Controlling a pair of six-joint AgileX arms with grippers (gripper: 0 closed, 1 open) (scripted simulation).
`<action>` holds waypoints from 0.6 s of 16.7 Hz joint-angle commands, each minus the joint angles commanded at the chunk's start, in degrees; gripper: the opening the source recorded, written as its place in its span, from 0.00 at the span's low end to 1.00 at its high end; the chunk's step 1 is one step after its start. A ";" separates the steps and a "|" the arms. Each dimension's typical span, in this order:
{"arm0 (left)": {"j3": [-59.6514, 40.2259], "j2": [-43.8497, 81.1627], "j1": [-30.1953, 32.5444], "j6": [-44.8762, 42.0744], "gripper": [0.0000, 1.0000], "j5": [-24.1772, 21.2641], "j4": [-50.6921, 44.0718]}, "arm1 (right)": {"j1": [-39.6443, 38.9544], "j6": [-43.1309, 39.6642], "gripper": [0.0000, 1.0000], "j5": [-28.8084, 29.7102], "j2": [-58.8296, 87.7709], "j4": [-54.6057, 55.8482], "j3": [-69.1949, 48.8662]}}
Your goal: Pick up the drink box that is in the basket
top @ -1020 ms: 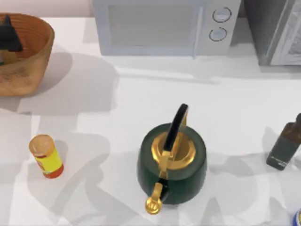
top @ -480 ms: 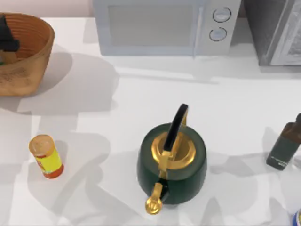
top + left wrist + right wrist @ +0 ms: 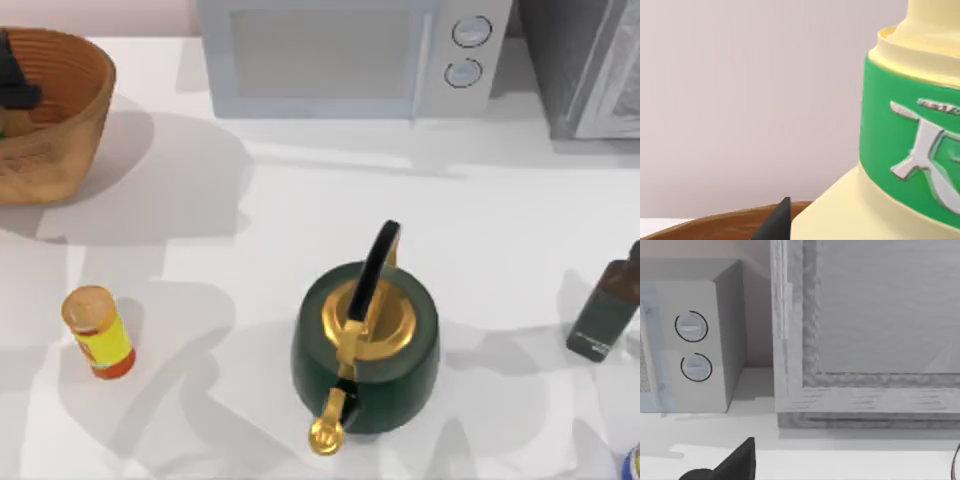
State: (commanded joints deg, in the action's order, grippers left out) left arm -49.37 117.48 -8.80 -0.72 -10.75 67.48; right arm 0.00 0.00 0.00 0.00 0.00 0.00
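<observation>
Drink box (image 3: 900, 150) lifted slightly, basket (image 3: 60, 120) unmoved

Counted on surface (image 3: 300, 250): one basket (image 3: 60, 150), upper left; one microwave (image 3: 350, 55), top centre; one kettle (image 3: 365, 345), lower centre; one jar (image 3: 97, 332), lower left; one dark bottle (image 3: 605, 315), right edge. One drink box (image 3: 900, 150) seen in left wrist view.
</observation>
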 joint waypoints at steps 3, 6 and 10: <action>0.00 0.00 0.00 0.00 0.00 0.00 0.00 | 0.00 0.00 1.00 0.00 0.00 0.00 0.00; 0.00 0.00 0.00 0.00 0.00 0.00 0.00 | 0.00 0.00 1.00 0.00 0.00 0.00 0.00; -0.02 -1.52 -0.38 -0.15 0.00 -0.03 -0.24 | 0.00 0.00 1.00 0.00 0.00 0.00 0.00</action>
State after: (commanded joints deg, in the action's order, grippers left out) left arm -49.39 115.96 -9.18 -0.87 -10.78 67.24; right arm 0.00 0.00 0.00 0.00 0.00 0.00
